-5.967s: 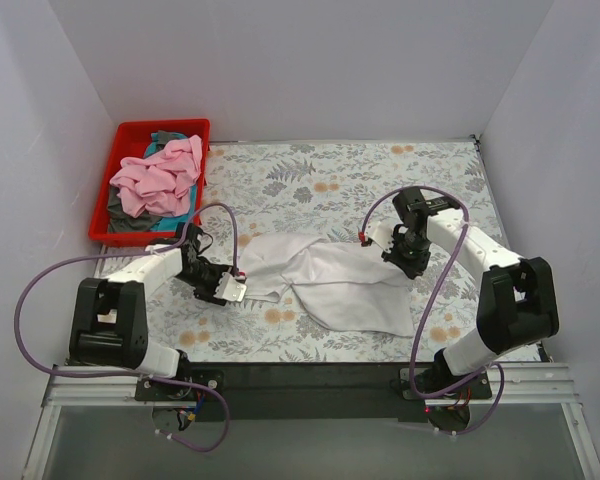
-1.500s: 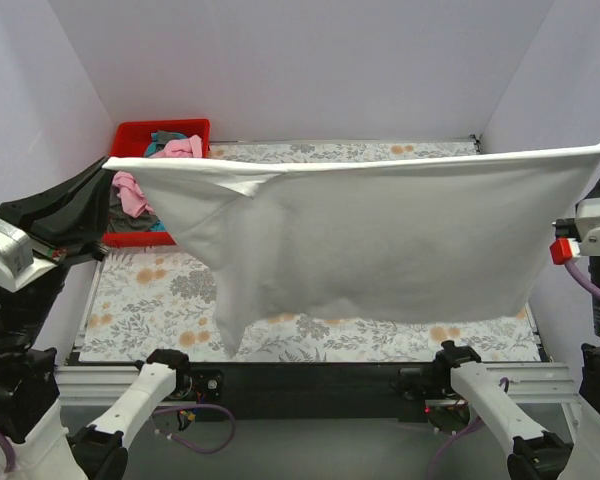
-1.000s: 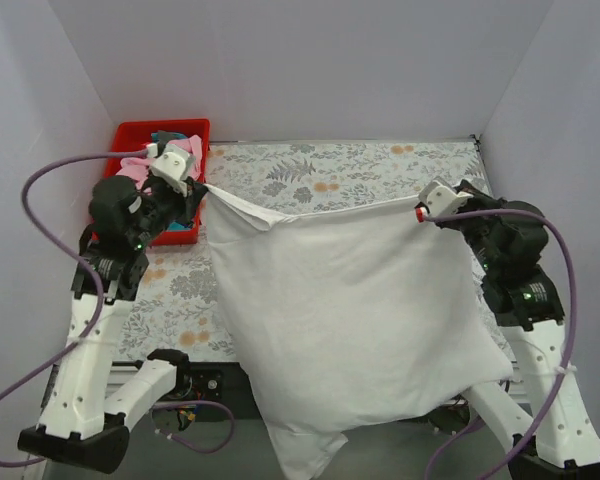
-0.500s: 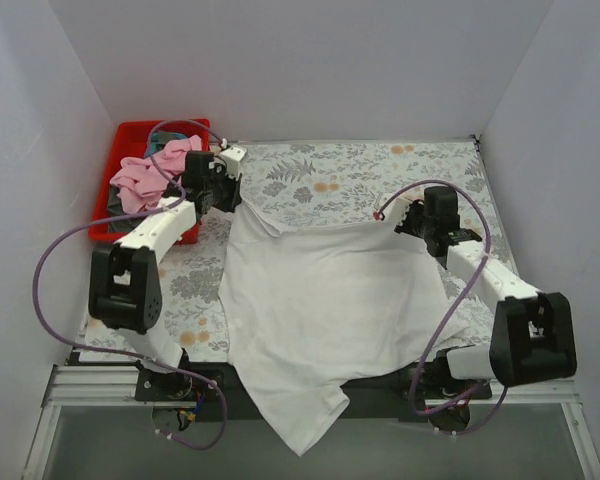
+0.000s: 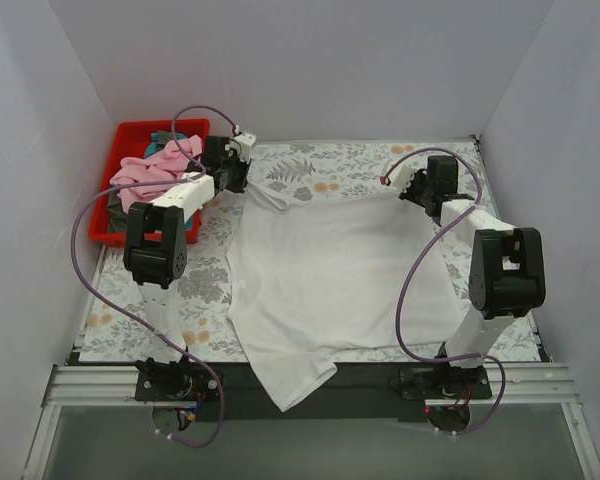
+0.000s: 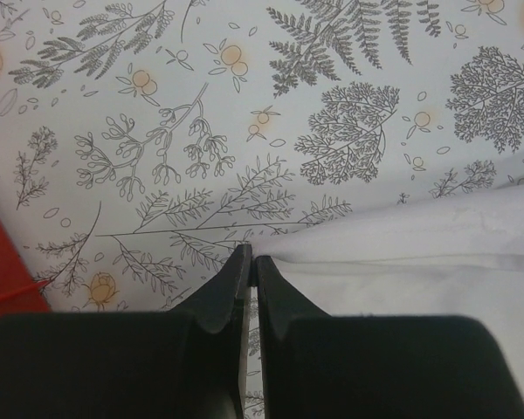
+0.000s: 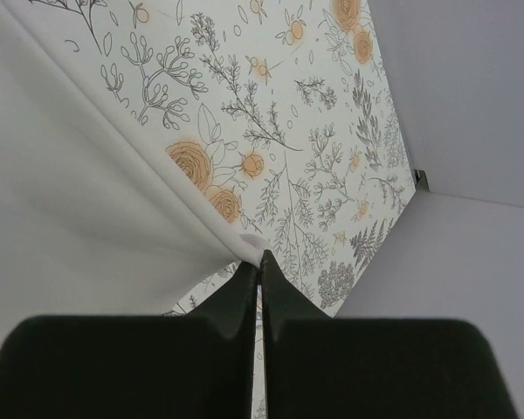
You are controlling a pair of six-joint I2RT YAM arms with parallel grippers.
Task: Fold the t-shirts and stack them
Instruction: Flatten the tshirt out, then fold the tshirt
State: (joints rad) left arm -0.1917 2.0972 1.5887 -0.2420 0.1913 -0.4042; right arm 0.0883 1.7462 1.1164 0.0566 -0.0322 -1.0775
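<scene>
So, white t-shirt (image 5: 330, 270): flat on counter (image 5: 360, 165) beside red bin (image 5: 145, 127)
left tool (image 6: 249, 260): clamped on corner nearest bin
right tool (image 7: 260, 262): clamped on corner away from bin

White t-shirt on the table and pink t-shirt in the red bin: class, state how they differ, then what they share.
The large white cotton t-shirt lies spread almost flat on the floral table; the pink t-shirt sits crumpled in the red plastic bin. The left gripper and right gripper pinch the white t-shirt's far corners; no gripper touches the pink t-shirt. Neither is folded yet.
</scene>
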